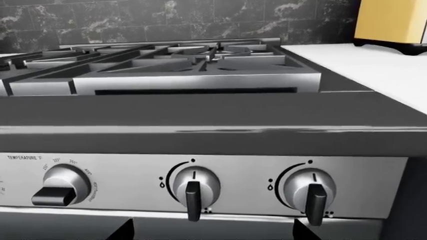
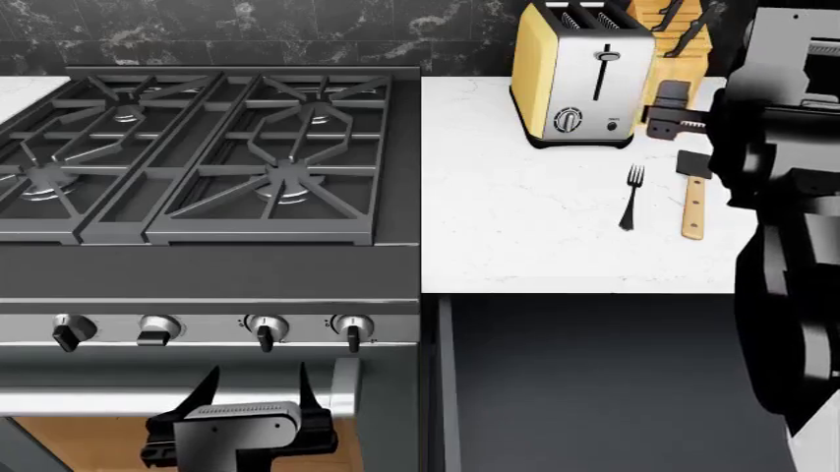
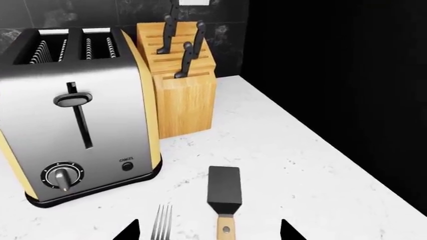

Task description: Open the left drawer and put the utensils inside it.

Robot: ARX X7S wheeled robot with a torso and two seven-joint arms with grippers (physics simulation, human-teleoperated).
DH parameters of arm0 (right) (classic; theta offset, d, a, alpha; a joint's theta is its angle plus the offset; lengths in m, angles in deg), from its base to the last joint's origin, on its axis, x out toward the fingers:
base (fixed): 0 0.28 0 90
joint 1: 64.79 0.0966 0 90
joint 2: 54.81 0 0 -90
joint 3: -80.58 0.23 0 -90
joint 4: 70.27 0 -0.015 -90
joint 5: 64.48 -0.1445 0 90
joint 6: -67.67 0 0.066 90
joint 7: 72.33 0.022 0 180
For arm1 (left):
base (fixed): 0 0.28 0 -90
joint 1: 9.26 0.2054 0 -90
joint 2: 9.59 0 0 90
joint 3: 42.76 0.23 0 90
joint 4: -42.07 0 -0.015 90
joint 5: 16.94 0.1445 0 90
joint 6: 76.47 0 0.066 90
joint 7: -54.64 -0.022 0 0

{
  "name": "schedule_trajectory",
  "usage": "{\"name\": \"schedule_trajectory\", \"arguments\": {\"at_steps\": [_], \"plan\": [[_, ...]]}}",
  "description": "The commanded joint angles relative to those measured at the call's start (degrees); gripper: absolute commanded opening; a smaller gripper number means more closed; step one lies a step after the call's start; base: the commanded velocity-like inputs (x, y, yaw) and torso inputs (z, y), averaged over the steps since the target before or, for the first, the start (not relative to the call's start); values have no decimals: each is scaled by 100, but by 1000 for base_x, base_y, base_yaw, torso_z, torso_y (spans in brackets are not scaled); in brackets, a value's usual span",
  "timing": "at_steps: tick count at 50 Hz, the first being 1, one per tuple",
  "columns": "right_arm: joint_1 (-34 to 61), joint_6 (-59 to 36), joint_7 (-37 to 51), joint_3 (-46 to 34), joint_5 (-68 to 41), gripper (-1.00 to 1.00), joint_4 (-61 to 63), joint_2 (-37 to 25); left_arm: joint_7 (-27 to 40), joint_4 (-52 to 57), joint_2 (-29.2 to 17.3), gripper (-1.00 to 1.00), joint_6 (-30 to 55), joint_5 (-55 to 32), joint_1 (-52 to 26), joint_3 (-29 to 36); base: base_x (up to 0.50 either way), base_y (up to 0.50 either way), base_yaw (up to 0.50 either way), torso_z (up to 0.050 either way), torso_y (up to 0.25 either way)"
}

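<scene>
The right drawer (image 2: 604, 374) stands pulled out below the counter (image 2: 525, 236), its dark interior holding nothing. The fork (image 2: 632, 197) and spatula (image 2: 691, 202) lie side by side on the counter, right of the toaster (image 2: 580, 74). Only the right wrist view shows the knife block (image 3: 180, 85) fully; the right gripper (image 3: 208, 231) hangs spread above both utensils, and the left gripper (image 2: 250, 393), spread too, faces the stove knobs (image 1: 193, 187).

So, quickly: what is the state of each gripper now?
Left gripper: jaws open, holding nothing.
Right gripper: jaws open, holding nothing, above the spatula.
</scene>
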Motion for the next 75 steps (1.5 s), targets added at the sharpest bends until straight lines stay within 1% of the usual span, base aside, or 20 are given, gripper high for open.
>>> {"name": "schedule_trajectory", "arguments": {"at_steps": [1, 8, 11, 36, 60, 69, 75], "plan": [[-111, -109, 236, -67, 360, 100, 4, 52, -31, -155, 70, 100, -233, -41, 45, -143, 0, 0, 0, 0, 0], [-131, -146, 266, -102, 373, 100, 4, 74, -82, -109, 42, 100, -376, -32, 108, -154, 0, 0, 0, 0, 0], [-137, -170, 250, -120, 375, 100, 4, 81, -31, -98, 41, 100, -279, -27, 85, -144, 0, 0, 0, 0, -59], [-102, -212, 345, -204, 381, 100, 3, 29, -35, -104, 41, 100, -250, 0, 47, -111, 0, 0, 0, 0, -250], [75, -192, 593, -465, 414, 100, 3, -106, -78, -174, 47, 100, -376, -8, 73, -127, 0, 0, 0, 0, -1], [0, -229, 552, -434, 339, 100, 3, -120, -28, -144, 42, 100, -308, 15, 69, -112, 0, 0, 0, 0, 0], [-45, -275, 491, -406, 323, 100, 2, -123, -2, -140, 38, 100, -270, 26, 66, -105, 0, 0, 0, 0, -126]]}}
